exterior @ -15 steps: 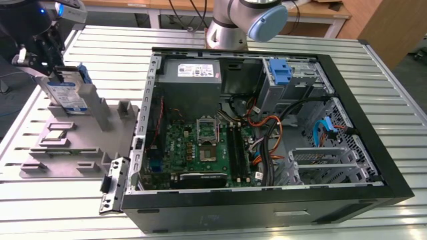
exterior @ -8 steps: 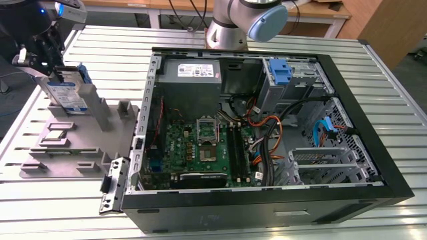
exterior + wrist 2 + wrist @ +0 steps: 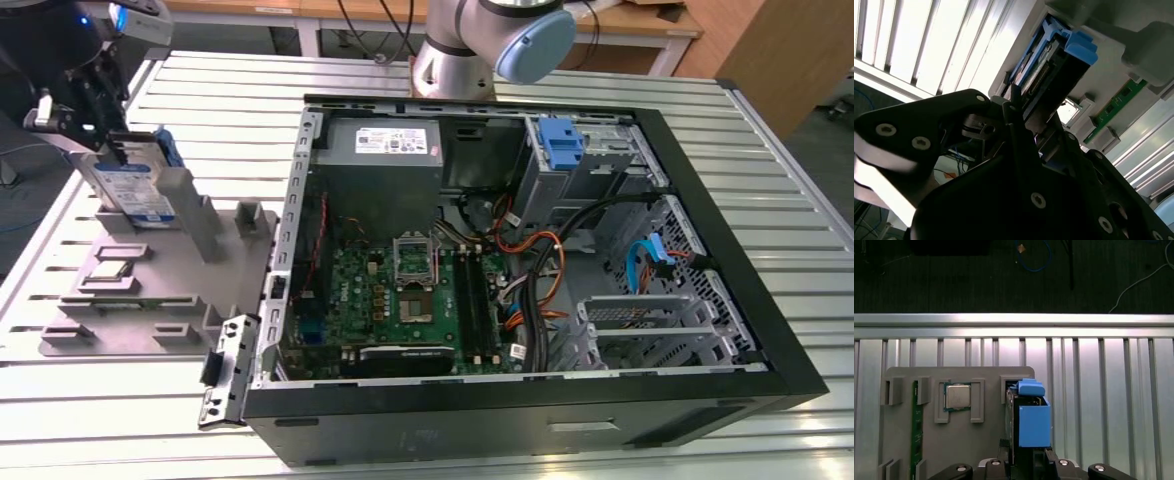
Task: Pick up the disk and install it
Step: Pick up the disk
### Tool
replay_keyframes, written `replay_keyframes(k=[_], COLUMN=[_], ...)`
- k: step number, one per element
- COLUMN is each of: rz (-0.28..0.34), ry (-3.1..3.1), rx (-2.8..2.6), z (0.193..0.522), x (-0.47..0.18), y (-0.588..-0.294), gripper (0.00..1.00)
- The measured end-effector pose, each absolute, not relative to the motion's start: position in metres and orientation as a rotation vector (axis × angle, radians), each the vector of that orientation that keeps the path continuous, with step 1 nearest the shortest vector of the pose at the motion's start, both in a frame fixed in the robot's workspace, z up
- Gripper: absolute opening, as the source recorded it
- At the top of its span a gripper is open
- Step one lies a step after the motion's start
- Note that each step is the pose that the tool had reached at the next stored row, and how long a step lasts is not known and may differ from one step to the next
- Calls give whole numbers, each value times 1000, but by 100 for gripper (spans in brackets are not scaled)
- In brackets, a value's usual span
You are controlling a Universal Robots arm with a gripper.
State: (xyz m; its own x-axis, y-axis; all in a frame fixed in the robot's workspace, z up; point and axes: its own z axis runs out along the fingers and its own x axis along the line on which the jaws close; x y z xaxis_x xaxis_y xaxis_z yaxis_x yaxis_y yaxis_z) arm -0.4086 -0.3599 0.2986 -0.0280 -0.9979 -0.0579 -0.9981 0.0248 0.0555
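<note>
Gripping flat rectangular silver disk, with blue-and-white label and blue plastic side rails, by its upper end. Looked closed on it, with black fingers of dark robot gripper pressed against both faces and no gap visible in first wrist view. Stood on edge, slightly tilted, at slot of grey plastic parts fixture on slatted aluminium tabletop, to exterior view's left of open black computer case. Not yet installed. Sat well apart from drive bay with tall blue plastic latch at far side of case. Could not tell lower edge seated in slot or just clear of it. Shared fixture with square silver processor chip and green memory stick, chip in pocket just beside disk's slot.

Risks, as judgement only:
- Held near one end only, so could pivot or slip in grip under own weight.
- Could snag a rail on slot walls on any off-axis pull, dragging fixture or jolting chip and stick.
- Could foul orange and black cables bunched inside case below bay.
- Could jam at bay with rails skewed to guides, given tilt seen here.
</note>
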Motion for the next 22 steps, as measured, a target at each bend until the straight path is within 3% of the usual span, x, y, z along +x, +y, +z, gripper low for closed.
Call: replay_keyframes(k=[17, 20, 21, 22], rz=[120, 120, 119, 120], ry=[2250, 2250, 2250, 2250], rx=[-2191, -2191, -2191, -2191], z=[304, 304, 304, 304], x=[-409, -409, -409, -409], y=[-360, -360, -360, -360], gripper=[35, 36, 43, 43])
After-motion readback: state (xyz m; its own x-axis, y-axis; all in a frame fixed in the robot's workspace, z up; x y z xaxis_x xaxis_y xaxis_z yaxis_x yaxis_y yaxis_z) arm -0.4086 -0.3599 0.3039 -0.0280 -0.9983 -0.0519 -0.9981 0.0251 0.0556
